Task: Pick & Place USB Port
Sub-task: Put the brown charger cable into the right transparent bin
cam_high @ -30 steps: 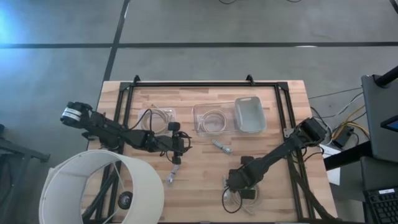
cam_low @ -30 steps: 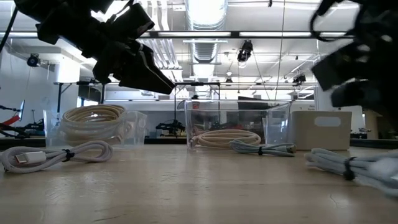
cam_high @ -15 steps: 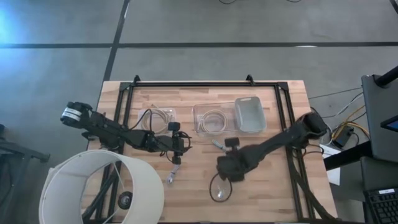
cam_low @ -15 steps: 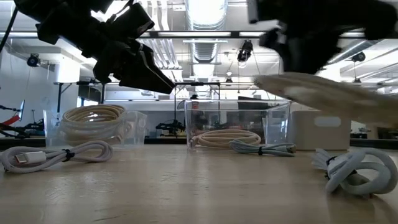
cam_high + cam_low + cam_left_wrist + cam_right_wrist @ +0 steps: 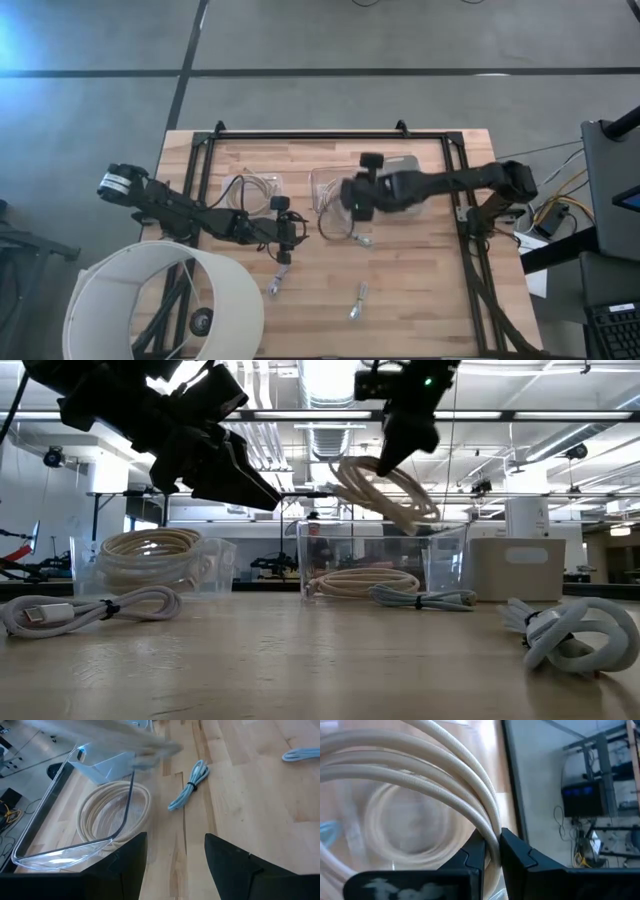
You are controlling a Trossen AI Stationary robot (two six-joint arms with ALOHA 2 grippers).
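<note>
Now carrying the coiled cable (image 5: 335, 222), pinched tight in the right gripper (image 5: 352, 197), up from the table's near edge to, seemingly, just over the clear bin (image 5: 322, 176), nearing the drop, left gripper (image 5: 284, 226) idling open.

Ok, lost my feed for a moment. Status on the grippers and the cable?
Right gripper shut on cream cable coil, above clear bin. Left gripper open, waiting left of centre. Nothing in the way.

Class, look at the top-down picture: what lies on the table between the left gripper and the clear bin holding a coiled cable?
Only bare wood: nothing lies between the left gripper and the clear bin. The high view shows it.
</note>
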